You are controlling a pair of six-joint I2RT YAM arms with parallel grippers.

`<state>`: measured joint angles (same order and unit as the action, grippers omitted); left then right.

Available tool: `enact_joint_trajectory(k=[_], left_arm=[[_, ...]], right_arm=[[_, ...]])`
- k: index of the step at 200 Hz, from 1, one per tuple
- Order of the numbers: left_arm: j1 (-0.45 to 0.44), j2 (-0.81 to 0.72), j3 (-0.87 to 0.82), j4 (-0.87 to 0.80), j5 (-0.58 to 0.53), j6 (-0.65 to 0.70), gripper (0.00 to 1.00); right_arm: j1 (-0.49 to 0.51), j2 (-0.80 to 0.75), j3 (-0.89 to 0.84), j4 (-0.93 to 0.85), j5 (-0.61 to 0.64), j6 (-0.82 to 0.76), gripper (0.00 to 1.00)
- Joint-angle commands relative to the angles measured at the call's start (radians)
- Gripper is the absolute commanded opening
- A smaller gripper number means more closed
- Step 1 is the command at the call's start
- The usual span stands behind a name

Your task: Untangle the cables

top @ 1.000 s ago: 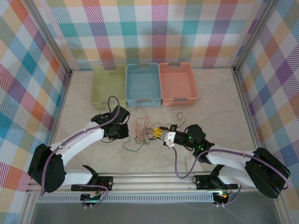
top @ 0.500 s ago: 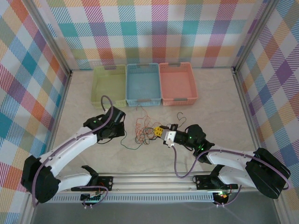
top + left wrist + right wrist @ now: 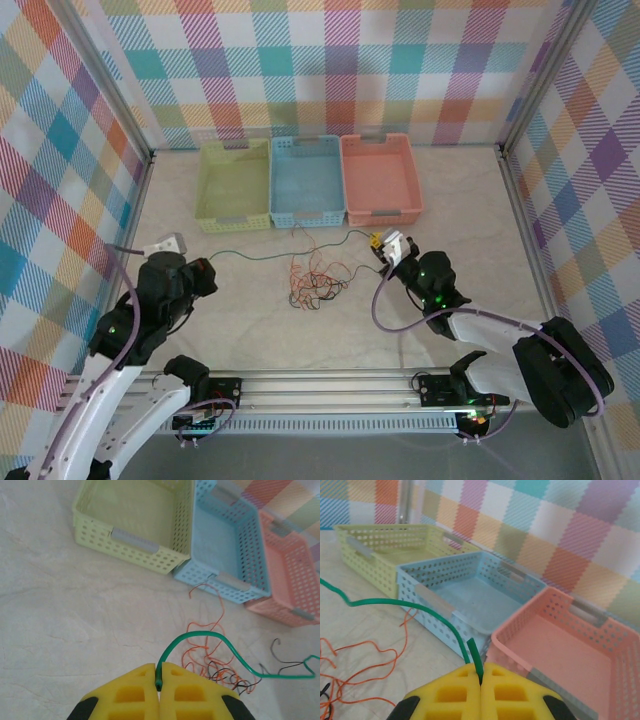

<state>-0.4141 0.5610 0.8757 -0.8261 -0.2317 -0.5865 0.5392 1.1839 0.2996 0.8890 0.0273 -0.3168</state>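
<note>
Left claw [image 3: 207, 272] and right claw [image 3: 380, 240] each pinch one end of the green cable [image 3: 199, 634].

In the overhead view the left claw is at the middle left and the right claw a little right of centre. Each has its yellow fingers pressed fully together on the cable end. The green cable runs between them across the table [image 3: 450, 200], just below the yellow basket [image 3: 235, 180], blue basket [image 3: 307, 180] and pink basket [image 3: 380, 178]. The orange cable [image 3: 310, 280] lies in a loose tangle at the centre, below the green one. A black cable [image 3: 273, 649] is caught up in the tangle, with one end reaching out to the right.
</note>
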Motion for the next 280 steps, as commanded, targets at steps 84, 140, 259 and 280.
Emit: enact_joint_trajectory(k=[84, 140, 259, 280], left_arm=[[0.015, -0.152, 0.106, -0.047, 0.079, 0.001, 0.0], [0.015, -0.212, 0.132, -0.057, 0.072, -0.017, 0.0], [0.015, -0.043, 0.054, 0.103, 0.312, -0.029, 0.0], [0.015, -0.001, 0.028, 0.157, 0.368, -0.043, 0.0]], right_arm=[[-0.037, -0.028, -0.009, -0.059, 0.152, 0.146, 0.0], [-0.05, -0.05, -0.009, -0.087, 0.178, 0.163, 0.0], [-0.012, -0.128, 0.072, -0.162, -0.219, 0.155, 0.0], [0.045, -0.102, 0.109, -0.177, -0.301, 0.128, 0.0]])
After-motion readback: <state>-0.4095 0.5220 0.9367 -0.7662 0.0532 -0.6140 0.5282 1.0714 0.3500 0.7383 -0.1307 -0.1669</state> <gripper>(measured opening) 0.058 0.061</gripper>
